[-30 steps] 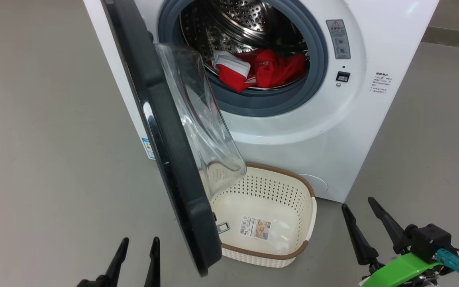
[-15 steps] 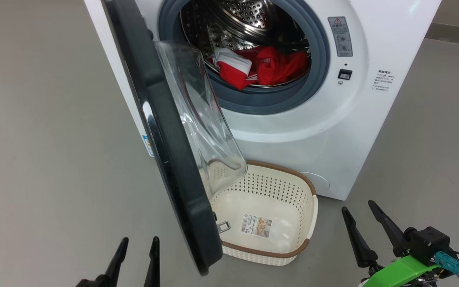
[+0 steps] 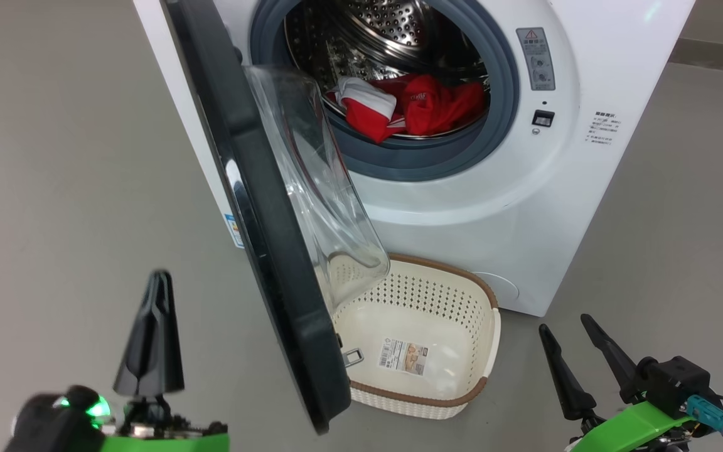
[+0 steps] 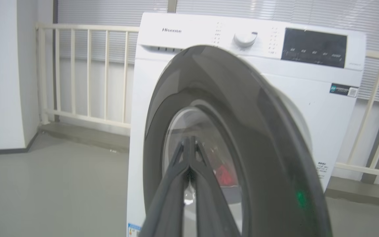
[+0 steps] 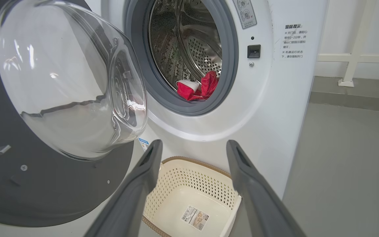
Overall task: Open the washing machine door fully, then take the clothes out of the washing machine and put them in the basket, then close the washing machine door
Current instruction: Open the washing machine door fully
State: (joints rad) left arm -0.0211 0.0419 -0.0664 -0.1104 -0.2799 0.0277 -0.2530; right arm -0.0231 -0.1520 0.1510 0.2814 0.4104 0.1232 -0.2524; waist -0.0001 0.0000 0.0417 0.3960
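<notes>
The washing machine (image 3: 512,207) (image 4: 176,65) (image 5: 275,98) stands with its door (image 3: 255,207) (image 4: 242,131) (image 5: 54,98) swung partly open, edge-on in the head view. Red clothes (image 3: 418,110) (image 5: 197,89) with a white band lie at the drum's front lip. The cream basket (image 3: 484,351) (image 5: 176,184) sits on the floor below the opening, with nothing in it but a sticker. My left gripper (image 3: 159,279) (image 4: 189,141) is shut, empty, raised left of the door, pointing at its outer face. My right gripper (image 3: 565,326) (image 5: 192,146) is open, low at the right, aimed at the basket.
Grey floor (image 3: 60,188) spreads to the left and right of the machine. A white railing (image 4: 84,72) and a wall stand behind it. The door's glass bowl (image 3: 311,182) overhangs the basket's left end.
My left gripper has shut and risen higher beside the door. The right gripper and the door have stayed put.
</notes>
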